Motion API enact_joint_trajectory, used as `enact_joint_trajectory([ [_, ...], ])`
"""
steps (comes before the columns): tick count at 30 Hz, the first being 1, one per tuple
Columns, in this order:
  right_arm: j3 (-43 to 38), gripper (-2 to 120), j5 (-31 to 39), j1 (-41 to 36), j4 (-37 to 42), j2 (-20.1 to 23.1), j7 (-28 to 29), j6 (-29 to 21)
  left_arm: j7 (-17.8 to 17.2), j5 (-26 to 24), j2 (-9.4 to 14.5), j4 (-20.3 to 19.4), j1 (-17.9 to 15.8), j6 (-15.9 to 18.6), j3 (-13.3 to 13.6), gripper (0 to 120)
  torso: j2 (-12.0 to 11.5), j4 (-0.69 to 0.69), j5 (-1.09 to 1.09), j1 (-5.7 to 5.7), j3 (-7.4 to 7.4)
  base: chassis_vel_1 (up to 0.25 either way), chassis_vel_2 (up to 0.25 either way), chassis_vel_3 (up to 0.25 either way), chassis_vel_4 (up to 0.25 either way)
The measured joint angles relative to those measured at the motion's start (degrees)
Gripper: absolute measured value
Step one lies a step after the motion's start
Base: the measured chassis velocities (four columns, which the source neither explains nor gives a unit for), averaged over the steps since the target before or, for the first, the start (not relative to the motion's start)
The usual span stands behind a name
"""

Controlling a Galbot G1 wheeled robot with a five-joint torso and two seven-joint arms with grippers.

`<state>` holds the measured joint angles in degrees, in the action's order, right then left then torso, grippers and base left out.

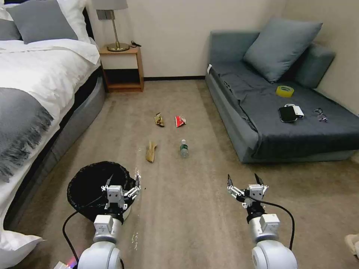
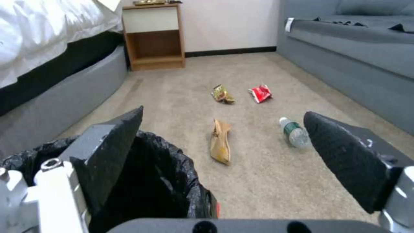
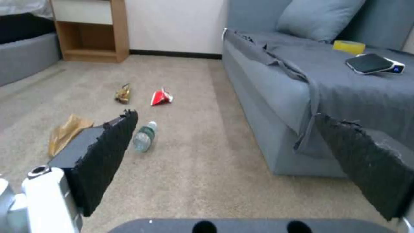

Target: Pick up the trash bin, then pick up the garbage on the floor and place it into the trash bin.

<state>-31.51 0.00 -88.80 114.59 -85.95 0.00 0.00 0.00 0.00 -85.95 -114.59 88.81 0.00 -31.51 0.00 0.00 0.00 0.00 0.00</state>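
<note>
The trash bin [image 1: 88,185], white with a black bag [image 2: 168,184], stands on the carpet at the near left. My left gripper [image 1: 122,181] hangs open over its right rim; in the left wrist view one finger [image 2: 114,152] is above the bag and the other [image 2: 351,158] above carpet. The garbage lies ahead on the floor: a tan peel [image 1: 150,151] [image 2: 220,144], a clear bottle [image 1: 183,148] [image 3: 144,137], a red-white packet [image 1: 180,120] [image 3: 161,97] and a gold-brown wrapper [image 1: 159,119] [image 2: 222,94]. My right gripper [image 1: 244,180] [image 3: 226,116] is open above bare carpet, short of the bottle.
A bed [image 1: 33,97] runs along the left and a grey sofa [image 1: 261,112] along the right, carrying a yellow tape roll [image 1: 285,90], a black phone [image 1: 288,113] and glasses [image 1: 321,114]. A wooden nightstand [image 1: 121,69] stands at the far wall. Carpet lies between them.
</note>
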Motion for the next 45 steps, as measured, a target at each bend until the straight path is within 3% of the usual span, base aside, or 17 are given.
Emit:
enact_joint_trajectory([
  [12,0.0,100,0.0,0.0,0.1,0.0,0.0,-0.2,0.0,-0.1,-0.2,-0.3,0.0,0.6,-0.1,100,0.0,0.00,0.00,0.00,0.00,0.000,0.000,0.000,0.000],
  [15,-1.1,100,0.0,-0.2,4.4,-1.4,0.1,-4.0,-0.8,-0.9,-1.7,-3.7,-0.3,5.9,-0.7,100,0.0,0.00,0.00,0.00,0.00,0.000,0.000,0.000,0.000],
  [16,-1.1,100,0.0,-0.2,4.4,-1.4,0.1,-4.0,-0.8,-0.9,-1.7,-3.7,-0.3,5.9,-0.7,100,0.0,0.00,0.00,0.00,0.00,0.000,0.000,0.000,0.000],
  [19,-2.6,100,0.1,-0.5,10.5,-3.4,0.4,-9.6,-1.8,-1.8,-3.4,-7.3,-0.5,11.8,-1.4,100,0.0,0.00,0.00,0.00,0.00,0.000,0.000,0.000,0.000],
  [20,-2.6,100,0.1,-0.5,10.5,-3.4,0.4,-9.6,-1.8,-1.8,-3.4,-7.3,-0.5,11.8,-1.4,100,0.0,0.00,0.00,0.00,0.00,0.000,0.000,0.000,0.000],
  [24,-4.8,100,1.0,-0.9,18.1,-5.8,1.2,-16.6,-3.3,-4.2,-5.6,-12.7,-0.9,20.9,-2.9,100,0.0,-0.02,-0.05,0.00,-0.01,0.000,0.000,0.000,0.000],
  [25,-4.8,100,1.0,-0.9,18.1,-5.8,1.2,-16.6,-3.3,-4.2,-5.6,-12.7,-0.9,20.9,-2.9,100,0.0,-0.02,-0.05,0.00,-0.01,0.000,0.000,0.000,0.000],
  [27,-5.3,100,1.7,-1.0,18.4,-5.8,1.7,-17.1,-5.1,-8.1,-3.5,-13.0,-0.7,23.4,-6.5,100,0.0,0.02,0.03,0.00,0.00,0.000,0.000,0.000,0.000],
  [34,-5.5,100,1.9,-0.9,18.1,-6.0,1.9,-17.0,-5.7,-10.6,-1.4,-12.2,-1.0,24.5,-8.7,100,0.0,0.00,-0.02,0.00,0.00,0.000,0.000,0.000,0.000],
  [39,-5.5,100,1.9,-0.7,17.7,-6.0,2.0,-16.8,-9.0,-13.4,-0.6,-11.7,-2.4,27.4,-10.9,100,0.0,0.00,-0.01,0.00,0.00,0.000,0.000,0.000,0.000],
  [42,-5.7,100,1.9,-0.6,16.9,-5.7,2.0,-16.4,-11.8,-18.0,1.0,-10.9,-5.0,31.2,-16.0,100,0.0,0.00,-0.01,0.00,0.00,0.000,0.000,0.000,0.000],
  [44,-5.7,100,1.9,-0.6,16.9,-5.7,2.0,-16.4,-11.8,-18.0,1.0,-10.9,-5.0,31.2,-16.0,100,0.0,0.00,-0.01,0.00,0.00,0.000,0.000,0.000,0.000],
  [45,-5.7,100,1.9,-0.5,16.6,-5.7,2.0,-16.2,-12.7,-20.1,2.0,-10.5,-6.0,33.2,-18.1,100,0.0,0.00,-0.01,0.00,0.00,0.000,0.000,0.000,0.000],
])
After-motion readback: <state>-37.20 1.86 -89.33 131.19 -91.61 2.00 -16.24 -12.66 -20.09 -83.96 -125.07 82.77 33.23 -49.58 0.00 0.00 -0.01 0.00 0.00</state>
